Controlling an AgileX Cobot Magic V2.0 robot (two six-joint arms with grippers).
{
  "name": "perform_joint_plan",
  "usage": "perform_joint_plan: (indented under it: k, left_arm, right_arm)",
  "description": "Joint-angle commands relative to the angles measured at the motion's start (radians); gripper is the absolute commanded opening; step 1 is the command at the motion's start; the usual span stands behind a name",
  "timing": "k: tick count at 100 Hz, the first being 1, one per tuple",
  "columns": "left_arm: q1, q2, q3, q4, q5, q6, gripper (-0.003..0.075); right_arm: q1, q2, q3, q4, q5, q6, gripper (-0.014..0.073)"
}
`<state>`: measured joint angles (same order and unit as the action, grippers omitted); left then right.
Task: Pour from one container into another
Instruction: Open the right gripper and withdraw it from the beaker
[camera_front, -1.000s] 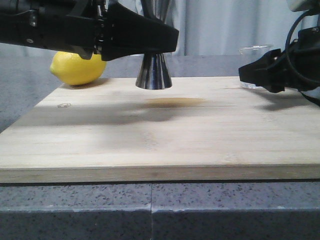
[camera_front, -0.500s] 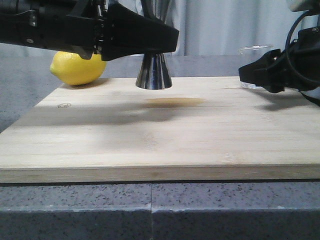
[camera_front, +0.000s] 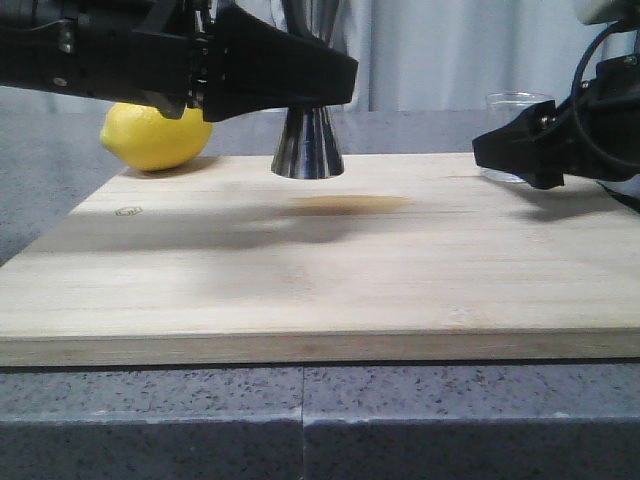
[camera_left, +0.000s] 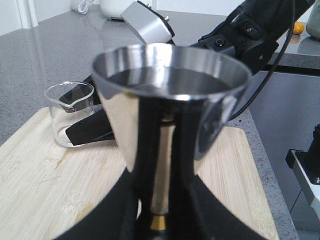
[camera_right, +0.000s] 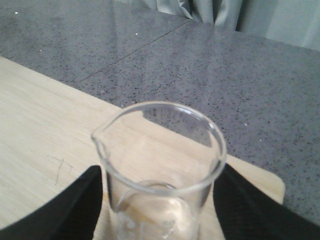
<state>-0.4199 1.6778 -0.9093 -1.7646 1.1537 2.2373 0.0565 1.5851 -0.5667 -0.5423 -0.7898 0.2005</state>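
Currently the step in hand appears to be letting go of the beaker after setting it down. The left tool (camera_front: 300, 75) is clenched on the jigger (camera_front: 308, 140), which is held upright above the board (camera_front: 330, 290) near its far edge, beside a lemon (camera_front: 155, 135). The right tool (camera_front: 520, 150) sits around the beaker (camera_right: 160, 170), a finger on each side; whether they press the glass cannot be told. The beaker stands upright at the board's far right corner, well apart from the jigger. The next move likely calls for opening the right tool wider and backing it away from the beaker.
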Motion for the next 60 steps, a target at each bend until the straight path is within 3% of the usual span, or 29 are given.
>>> perform_joint_plan:
  k: [1,29,60]
  left_arm:
    - [-0.010,-0.045,-0.027,-0.087,0.114,-0.011,-0.0019]
    - [-0.010,-0.045,-0.027,-0.087,0.114,-0.011,-0.0019]
    - [-0.010,-0.045,-0.027,-0.087,0.114,-0.011,-0.0019]
  right_arm:
    - [-0.004,-0.030,-0.013,0.008,-0.066,-0.010,0.0444]
    - [-0.004,-0.030,-0.013,0.017,-0.066,-0.010,0.0526]
    - [-0.004,-0.034,-0.013,0.019,-0.054,-0.010,0.0535]
